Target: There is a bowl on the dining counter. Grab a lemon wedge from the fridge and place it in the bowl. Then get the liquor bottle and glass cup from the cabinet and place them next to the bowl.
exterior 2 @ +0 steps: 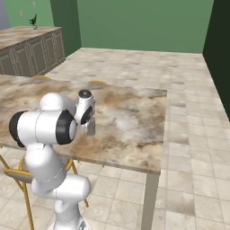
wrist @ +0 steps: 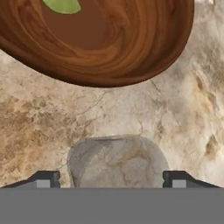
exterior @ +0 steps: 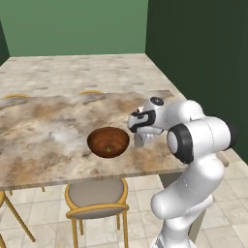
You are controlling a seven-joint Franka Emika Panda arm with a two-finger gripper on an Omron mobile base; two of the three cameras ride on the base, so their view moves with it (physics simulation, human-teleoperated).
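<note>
Between the two dark fingertips (wrist: pixel 46 179) in the hand view stands the glass cup (wrist: pixel 117 161), a greyish translucent tumbler upright on the marbled tabletop (wrist: pixel 39 118). The gripper (wrist: pixel 117 180) is spread wide, one tip on either side of the cup and neither tip touching it. Just beyond the cup sits the bowl (wrist: pixel 122 48), reddish-brown with a wood grain, and a green lemon wedge (wrist: pixel 63 5) lies inside it. From the left base view, the cup (exterior: pixel 141 140) stands just beside the bowl (exterior: pixel 108 142) near the tabletop's (exterior: pixel 43 131) front edge, under the gripper (exterior: pixel 140 131). A chair (exterior: pixel 97 198) with a yellow frame is tucked under that edge. Farther off, in the right base view, greyish-olive base cabinets (exterior 2: pixel 31 51) line the green wall.
</note>
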